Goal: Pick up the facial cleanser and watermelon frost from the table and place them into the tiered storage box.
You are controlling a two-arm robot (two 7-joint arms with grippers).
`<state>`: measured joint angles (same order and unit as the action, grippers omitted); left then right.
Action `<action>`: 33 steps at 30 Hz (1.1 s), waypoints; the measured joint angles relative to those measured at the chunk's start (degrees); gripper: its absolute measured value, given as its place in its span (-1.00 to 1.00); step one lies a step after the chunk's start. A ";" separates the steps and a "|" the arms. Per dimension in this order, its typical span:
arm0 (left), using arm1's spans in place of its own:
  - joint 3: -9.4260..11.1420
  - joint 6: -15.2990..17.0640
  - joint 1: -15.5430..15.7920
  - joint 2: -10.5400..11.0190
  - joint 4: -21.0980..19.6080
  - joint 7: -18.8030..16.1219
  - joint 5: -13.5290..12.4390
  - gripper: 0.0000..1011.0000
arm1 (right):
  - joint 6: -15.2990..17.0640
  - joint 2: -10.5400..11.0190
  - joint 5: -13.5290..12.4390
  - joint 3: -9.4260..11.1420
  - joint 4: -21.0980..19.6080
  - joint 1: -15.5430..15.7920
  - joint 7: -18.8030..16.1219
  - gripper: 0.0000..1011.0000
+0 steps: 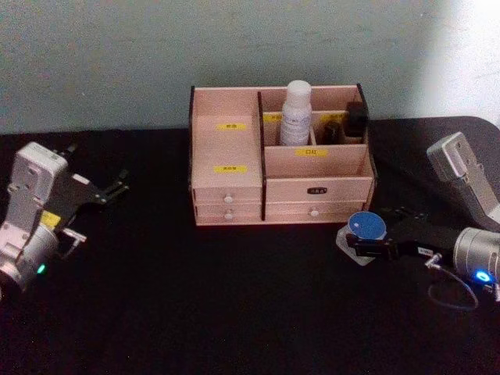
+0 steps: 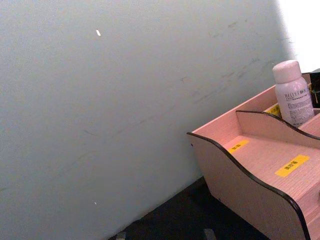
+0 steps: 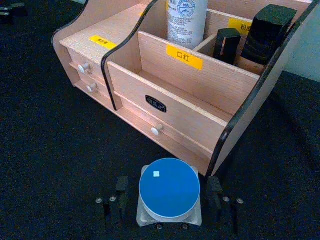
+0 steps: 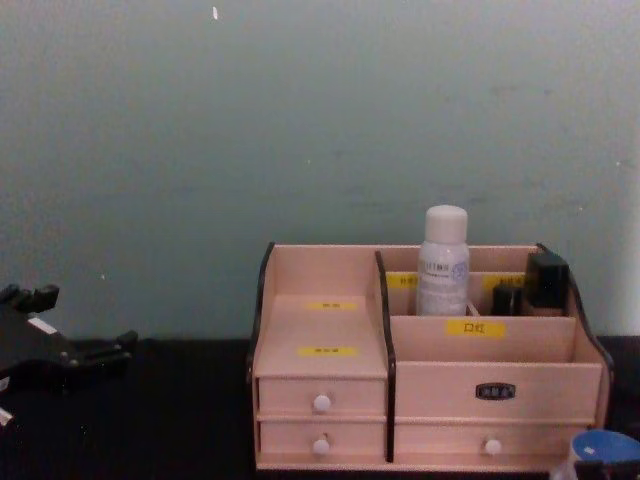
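Observation:
The tiered storage box [image 1: 316,190] [image 3: 170,105] [image 4: 480,390] [image 2: 240,190] stands at the back middle of the black table. A white bottle, the facial cleanser [image 1: 296,113] [image 3: 185,22] [image 4: 443,262] [image 2: 294,97], stands upright in one of its rear compartments. The watermelon frost [image 1: 366,226] [image 3: 169,187] [image 4: 603,447], a small pale container with a round blue lid, sits on the table just off the box's front right corner. My right gripper [image 1: 366,244] [image 3: 167,197] is open, with one finger on each side of it. My left gripper [image 1: 117,187] hangs open at the far left, holding nothing.
Two black items [image 1: 356,119] [image 3: 267,27] stand in the box's rear right compartments. The front right compartment [image 3: 175,90] holds nothing. A pale wall rises close behind the box. A cable loop [image 1: 453,293] hangs by my right arm.

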<state>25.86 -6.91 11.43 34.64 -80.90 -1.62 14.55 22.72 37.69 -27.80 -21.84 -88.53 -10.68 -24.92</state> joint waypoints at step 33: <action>0.00 0.00 0.00 0.00 0.00 0.00 0.00 0.98 | 0.21 -0.63 0.48 -0.09 0.83 -0.08 0.81 0.98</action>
<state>25.86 -6.91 11.43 34.65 -80.90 -1.62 14.55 22.93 37.06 -27.32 -21.93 -87.70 -10.77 -24.12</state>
